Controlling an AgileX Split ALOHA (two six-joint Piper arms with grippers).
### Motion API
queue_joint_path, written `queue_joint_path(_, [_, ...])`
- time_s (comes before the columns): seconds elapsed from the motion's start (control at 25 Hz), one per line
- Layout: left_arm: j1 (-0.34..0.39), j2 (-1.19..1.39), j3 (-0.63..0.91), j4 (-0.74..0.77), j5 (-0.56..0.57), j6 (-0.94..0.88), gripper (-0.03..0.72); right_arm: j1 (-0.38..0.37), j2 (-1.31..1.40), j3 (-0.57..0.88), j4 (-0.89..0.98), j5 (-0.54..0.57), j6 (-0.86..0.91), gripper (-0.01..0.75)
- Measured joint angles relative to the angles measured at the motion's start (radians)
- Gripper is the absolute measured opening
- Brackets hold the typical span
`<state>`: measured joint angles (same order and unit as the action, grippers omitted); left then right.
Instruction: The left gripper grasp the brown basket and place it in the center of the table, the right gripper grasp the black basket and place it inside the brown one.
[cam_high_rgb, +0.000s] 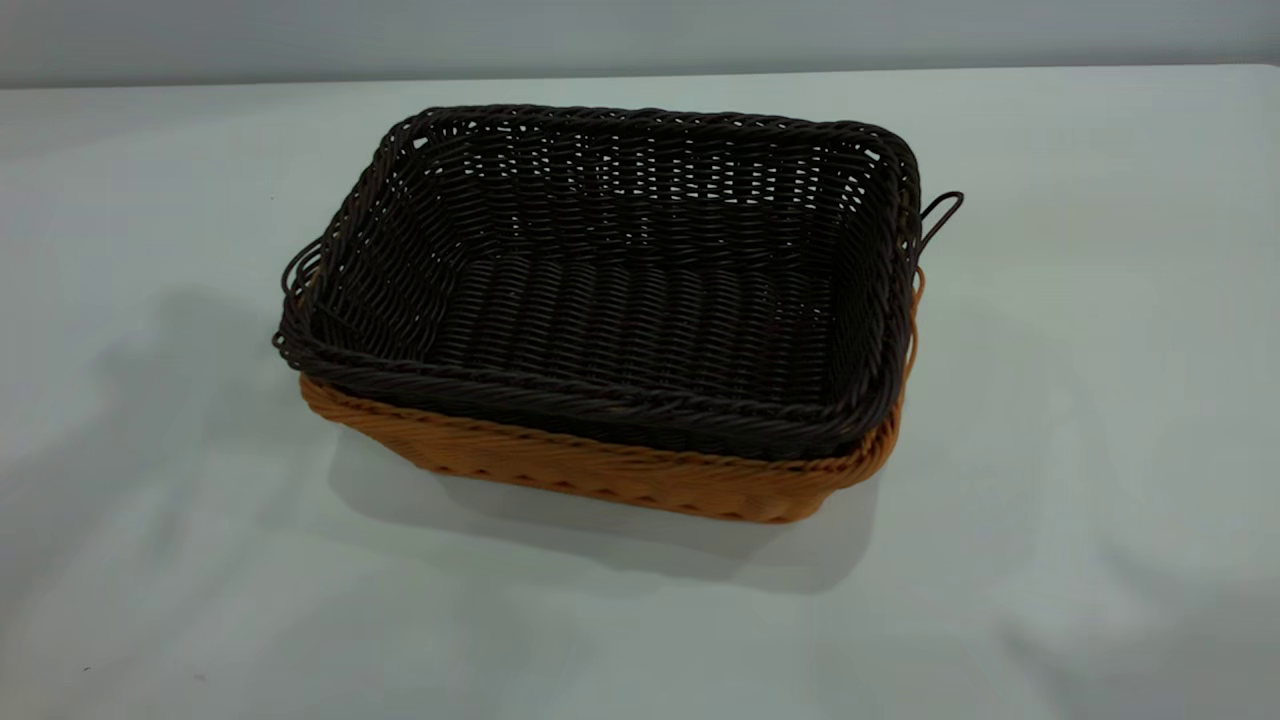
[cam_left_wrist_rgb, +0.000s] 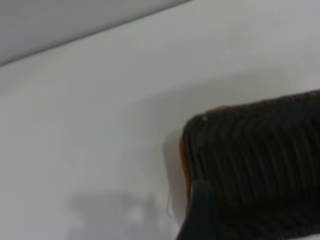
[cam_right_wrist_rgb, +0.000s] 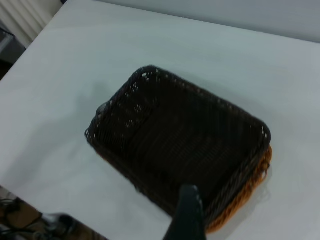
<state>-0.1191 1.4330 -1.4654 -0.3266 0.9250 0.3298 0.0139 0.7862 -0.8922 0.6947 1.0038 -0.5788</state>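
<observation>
Only one dark finger of the right gripper shows at the edge of its wrist view, well above the baskets, so whether it is apart or together cannot be told. The same goes for the left gripper: a single blurred dark finger shows in its own view, high over a corner of the stacked baskets, and its spread is hidden. Neither arm appears in the exterior view.

Below them, the black basket sits nested inside the brown basket, upright and empty. Its braided rim stands a little higher than the brown rim, so only a band of orange-tan weave shows along the near side and up the right-hand end. A loose dark strand loops out from the black basket's right end, and a few more stick out at its left end. The pair rests on the table about midway across it, casting a soft shadow on the pale surface around its base.
</observation>
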Motion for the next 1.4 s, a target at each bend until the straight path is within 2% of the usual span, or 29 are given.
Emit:
queue_joint_path(0.24, [0.0,-0.345,0.329,-0.003,-0.053,-0.015,0.543,0.0,-0.319,0.172,-0.038,0.043,0.068,0.574])
queue_joint_path(0.44, [0.0,-0.59,0.572,0.012,-0.045,-0.016,0.543,0.0,-0.475,0.252,-0.205,0.132,0.151,0.574])
queue_joint_path(0.56, [0.0,-0.73,0.666,0.017,-0.04,-0.016,0.543,0.0,-0.562,0.282,-0.314,0.149,0.204,0.574])
queue_joint_path(0.88, [0.0,-1.005,0.826,0.02,0.078,-0.024,0.543,0.0,-0.738,0.407,-0.431,0.141,0.222,0.574])
queue_joint_path(1.2, [0.0,-1.214,0.949,0.022,0.091,-0.024,0.543,0.0,-0.802,0.41,-0.44,0.142,0.222,0.574])
queue_joint_path(1.4, [0.0,-1.285,0.957,0.027,0.09,-0.029,0.543,0.0,-0.802,0.41,-0.44,0.142,0.222,0.574])
